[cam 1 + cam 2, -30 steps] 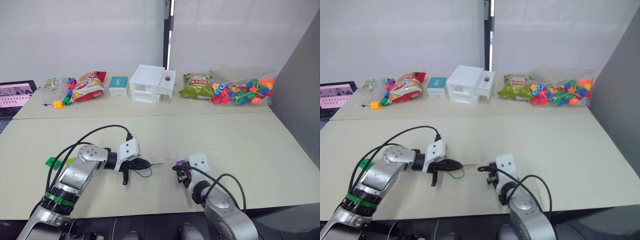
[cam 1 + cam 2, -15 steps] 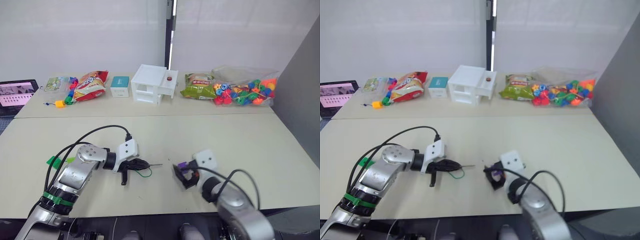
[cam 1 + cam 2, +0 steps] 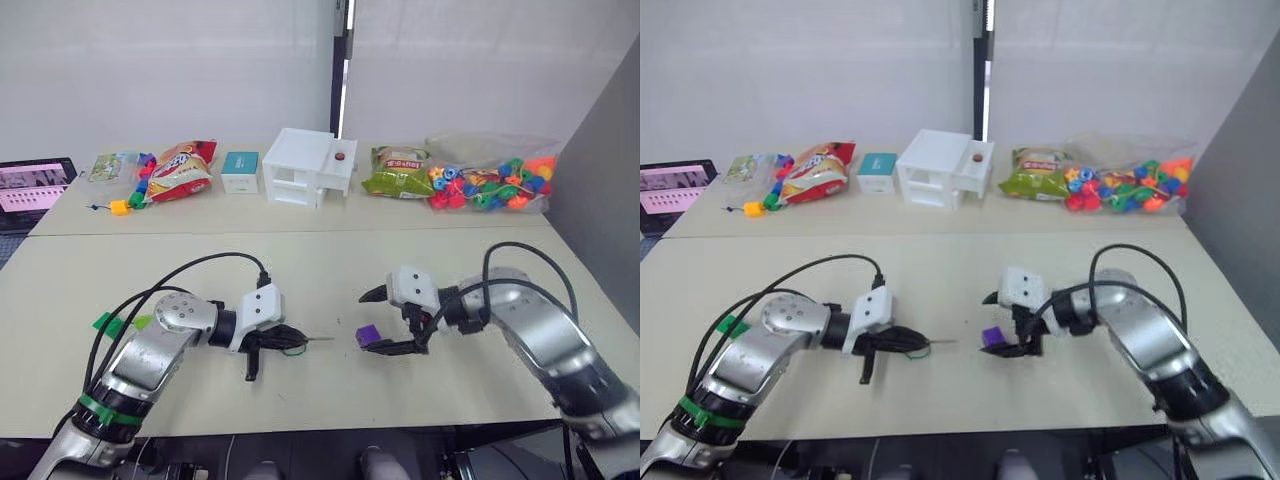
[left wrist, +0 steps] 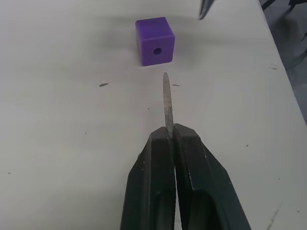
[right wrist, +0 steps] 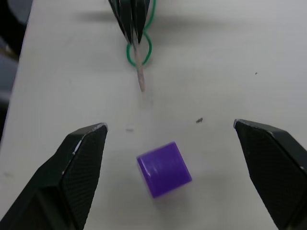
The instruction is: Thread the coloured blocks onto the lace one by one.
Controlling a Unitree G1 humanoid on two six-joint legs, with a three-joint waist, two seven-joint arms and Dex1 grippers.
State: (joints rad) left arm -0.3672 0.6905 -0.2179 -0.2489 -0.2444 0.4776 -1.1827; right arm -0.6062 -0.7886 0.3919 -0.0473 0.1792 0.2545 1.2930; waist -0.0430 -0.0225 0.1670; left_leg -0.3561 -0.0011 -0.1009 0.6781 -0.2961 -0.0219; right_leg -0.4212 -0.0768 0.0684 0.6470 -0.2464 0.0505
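Pinching thin green lace by its stiff greyish tip, left gripper aimed at small purple plastic cube.
Spread wide at cube's three o'clock: right gripper.

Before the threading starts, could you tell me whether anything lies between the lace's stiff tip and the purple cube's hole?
Nothing visible does: bare table separates the greyish lace tip from the small purple plastic cube, whose hole faces it.
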